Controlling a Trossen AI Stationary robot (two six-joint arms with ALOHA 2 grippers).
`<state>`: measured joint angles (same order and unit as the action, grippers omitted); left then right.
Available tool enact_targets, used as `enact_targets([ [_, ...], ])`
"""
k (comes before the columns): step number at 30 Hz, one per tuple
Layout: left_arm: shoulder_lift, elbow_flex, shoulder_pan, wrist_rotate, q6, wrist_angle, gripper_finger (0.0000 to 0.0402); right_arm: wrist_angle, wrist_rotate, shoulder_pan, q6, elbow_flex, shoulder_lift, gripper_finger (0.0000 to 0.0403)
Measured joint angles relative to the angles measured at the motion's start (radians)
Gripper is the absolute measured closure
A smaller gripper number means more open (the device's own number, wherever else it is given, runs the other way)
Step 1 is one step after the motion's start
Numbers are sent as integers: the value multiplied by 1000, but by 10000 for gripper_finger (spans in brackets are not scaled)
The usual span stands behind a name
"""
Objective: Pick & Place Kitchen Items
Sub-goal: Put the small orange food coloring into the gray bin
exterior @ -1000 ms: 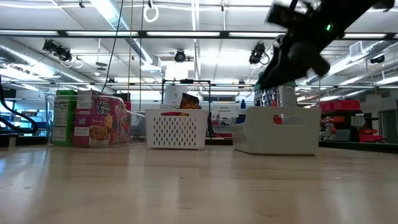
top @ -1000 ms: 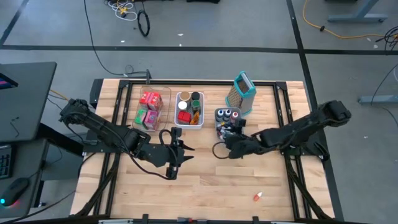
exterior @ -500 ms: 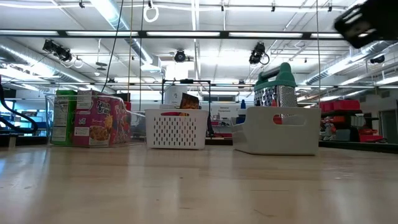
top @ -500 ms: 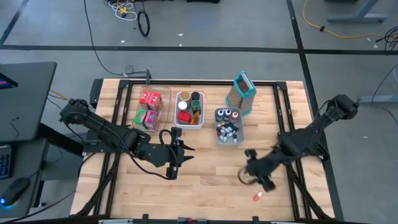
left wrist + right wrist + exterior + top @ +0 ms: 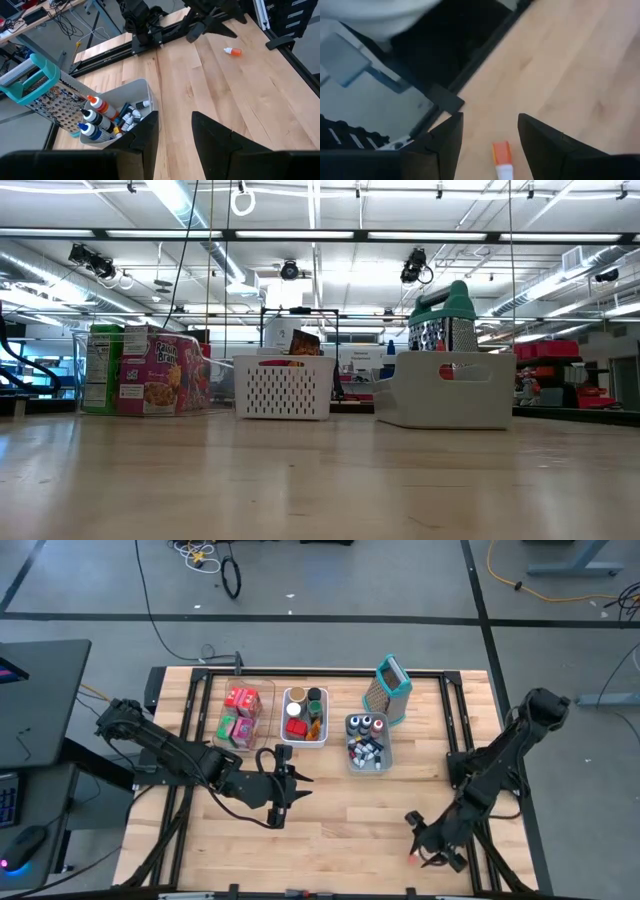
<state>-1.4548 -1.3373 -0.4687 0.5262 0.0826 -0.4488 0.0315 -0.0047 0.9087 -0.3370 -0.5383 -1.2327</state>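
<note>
Right gripper [image 5: 418, 845] jaws apart over tiny bottle [image 5: 502, 161] near table's [image 5: 330, 810] front edge; could nudge it off, closing off-centre.

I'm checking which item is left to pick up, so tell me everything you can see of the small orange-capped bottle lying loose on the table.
The small bottle is a tiny white tube-like container with an orange cap, plastic by its look. It lies on its side on the bare wooden table, near the front edge on the right, alone and apart from the bins. The right gripper hovers just over it with jaws open; in the right wrist view the bottle shows between the fingers, not yet gripped. Only the table touches it.
</note>
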Motion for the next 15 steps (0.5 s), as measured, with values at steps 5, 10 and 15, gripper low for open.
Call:
enact_targets([
  [5, 0, 0, 0, 0, -21, 0, 276, -185, 12, 36, -16, 77, 0, 204],
  [10, 0, 0, 0, 0, -45, -1, 276, -188, 99, 68, -54, 135, -3, 204],
  [15, 0, 0, 0, 0, -44, -1, 276, -252, 132, 75, -118, 177, -56, 204],
])
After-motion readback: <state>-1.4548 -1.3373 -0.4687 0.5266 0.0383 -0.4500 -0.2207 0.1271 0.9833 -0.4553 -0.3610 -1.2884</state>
